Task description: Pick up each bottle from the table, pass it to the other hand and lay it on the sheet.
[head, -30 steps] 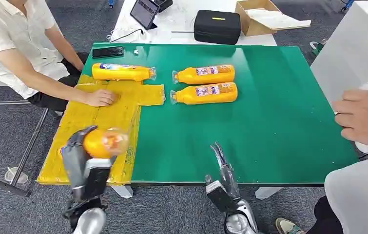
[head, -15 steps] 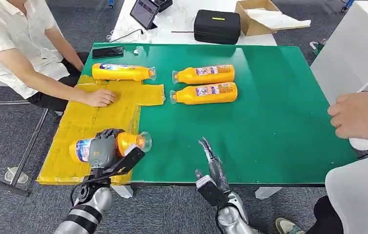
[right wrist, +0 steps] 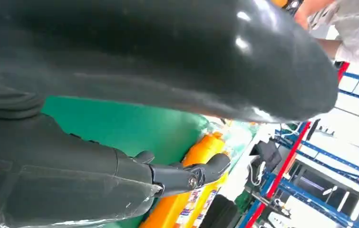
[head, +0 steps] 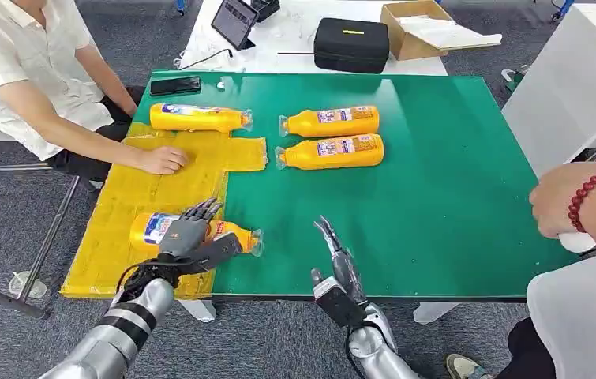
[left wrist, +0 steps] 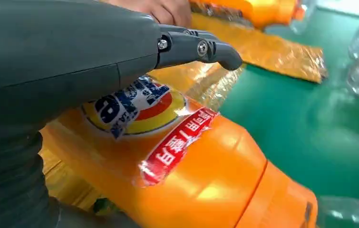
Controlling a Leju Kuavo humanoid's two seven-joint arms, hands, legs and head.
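Observation:
An orange bottle (head: 152, 229) (left wrist: 191, 175) lies on its side on the near part of the yellow sheet (head: 125, 197), its clear cap end reaching onto the green table (head: 436, 181). My left hand (head: 188, 235) (left wrist: 72, 52) rests over its middle with the fingers stretched out straight and the thumb on the near side. A second bottle (head: 200, 118) lies at the sheet's far edge. Two more bottles (head: 331, 121) (head: 331, 151) lie side by side on the green table. My right hand (head: 335, 257) hovers at the table's near edge, fingers straight and together, holding nothing.
A seated person rests a hand (head: 162, 159) on the sheet's far part. Another person's hand (head: 575, 197) with a red bead bracelet reaches in over the right edge. A phone (head: 174, 84) lies at the far left corner; a black case (head: 351, 43) and a cardboard box (head: 417, 24) stand behind.
My left hand brought the bottle down from upright in the air and laid it flat on the sheet; its fingers have uncurled. My right hand drifted slightly left.

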